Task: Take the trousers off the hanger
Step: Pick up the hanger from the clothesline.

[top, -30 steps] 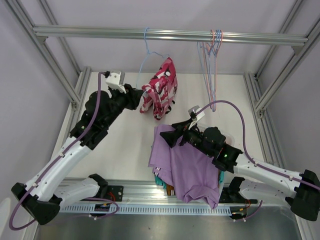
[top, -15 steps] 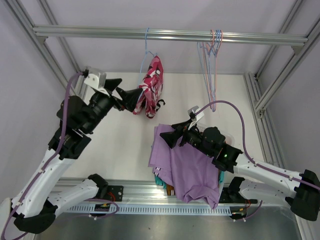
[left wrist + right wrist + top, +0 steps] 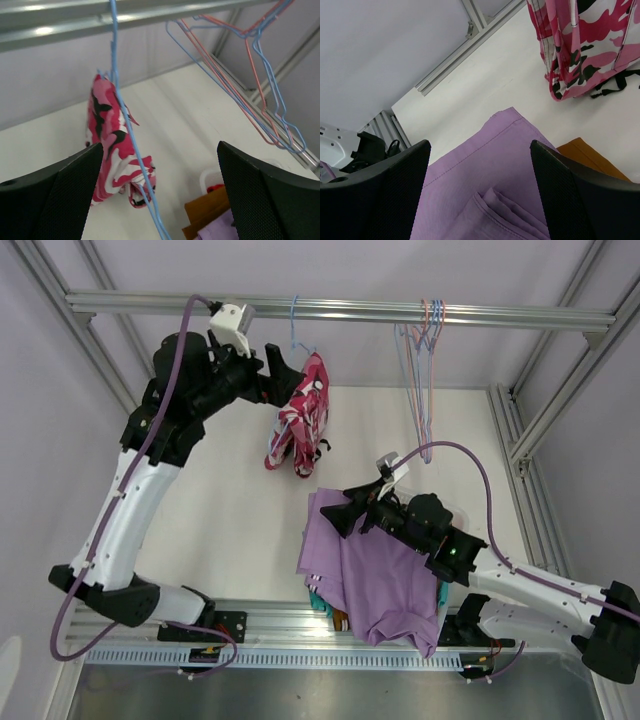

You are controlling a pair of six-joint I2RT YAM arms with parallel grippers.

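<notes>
The pink-white-black camouflage trousers [image 3: 300,425] hang folded over a light-blue hanger [image 3: 293,328] on the top rail [image 3: 340,308]. My left gripper [image 3: 285,375] is raised beside the hanger's upper part, open and empty. In the left wrist view the hanger wire [image 3: 125,125] runs down between the open fingers, with the trousers [image 3: 107,145] behind the left finger [image 3: 60,195]. My right gripper [image 3: 335,518] hovers open over the lilac trousers [image 3: 380,570], the top of a pile; its wrist view shows that cloth [image 3: 490,170] under the gripper [image 3: 480,145].
Several empty hangers [image 3: 425,370] hang at the rail's right. Rust-brown [image 3: 210,207] and teal [image 3: 318,602] cloth show under the lilac. A white container with something red [image 3: 215,188] stands beside the pile. Frame posts border the white table [image 3: 230,530].
My left gripper opened, let go of the camouflage trousers and rose from beside them up toward the rail. The trousers swung and now hang at about the same height. The right arm has not moved.
</notes>
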